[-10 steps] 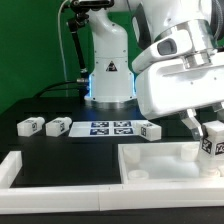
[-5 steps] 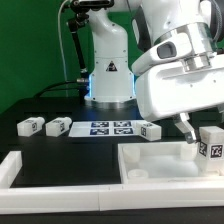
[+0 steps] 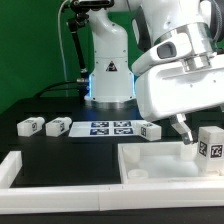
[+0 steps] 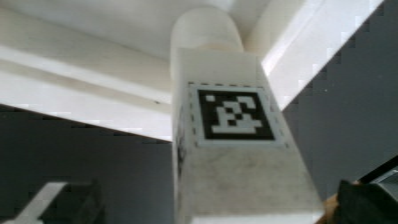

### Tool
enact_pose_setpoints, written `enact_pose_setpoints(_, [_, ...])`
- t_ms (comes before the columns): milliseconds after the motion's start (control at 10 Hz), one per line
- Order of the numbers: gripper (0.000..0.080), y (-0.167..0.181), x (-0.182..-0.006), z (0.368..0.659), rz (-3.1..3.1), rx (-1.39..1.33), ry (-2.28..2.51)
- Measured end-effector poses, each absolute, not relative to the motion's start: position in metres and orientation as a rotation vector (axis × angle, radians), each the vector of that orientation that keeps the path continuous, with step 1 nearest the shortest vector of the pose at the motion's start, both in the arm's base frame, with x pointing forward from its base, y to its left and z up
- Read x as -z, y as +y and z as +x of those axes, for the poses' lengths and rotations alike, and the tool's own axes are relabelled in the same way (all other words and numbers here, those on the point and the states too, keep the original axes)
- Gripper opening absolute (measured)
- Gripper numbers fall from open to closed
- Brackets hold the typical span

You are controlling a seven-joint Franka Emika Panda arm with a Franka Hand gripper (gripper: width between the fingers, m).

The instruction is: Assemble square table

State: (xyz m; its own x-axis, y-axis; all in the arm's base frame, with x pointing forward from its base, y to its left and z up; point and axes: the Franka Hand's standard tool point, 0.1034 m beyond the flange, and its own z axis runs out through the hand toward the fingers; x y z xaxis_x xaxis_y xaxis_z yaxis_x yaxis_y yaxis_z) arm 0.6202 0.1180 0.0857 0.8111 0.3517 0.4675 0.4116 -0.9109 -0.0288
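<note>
The white square tabletop lies at the front, rim up. One white tagged leg stands upright at its corner on the exterior view's right. My gripper is around this leg, with one dark finger just beside it. In the wrist view the leg runs up the middle over the tabletop's rim, and a gap shows between it and the finger. Three more legs lie on the black table: two at the exterior view's left and one near the middle.
The marker board lies flat among the loose legs. A long white barrier strip runs along the front and left. The robot base stands at the back, with cables to its left.
The leg at the right corner has come down a little toward the tabletop. The gripper has barely moved.
</note>
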Motion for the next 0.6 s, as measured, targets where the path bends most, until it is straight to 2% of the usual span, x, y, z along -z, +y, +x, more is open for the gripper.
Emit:
enact_pose_setpoints(400, [0.0649,0.1183,-0.0856,0.6194,-2.87,0.685,-0.571])
enact_pose_setpoints(600, [0.0649,0.1247,-0.0927,0.6137,-2.923,0.527,-0.363])
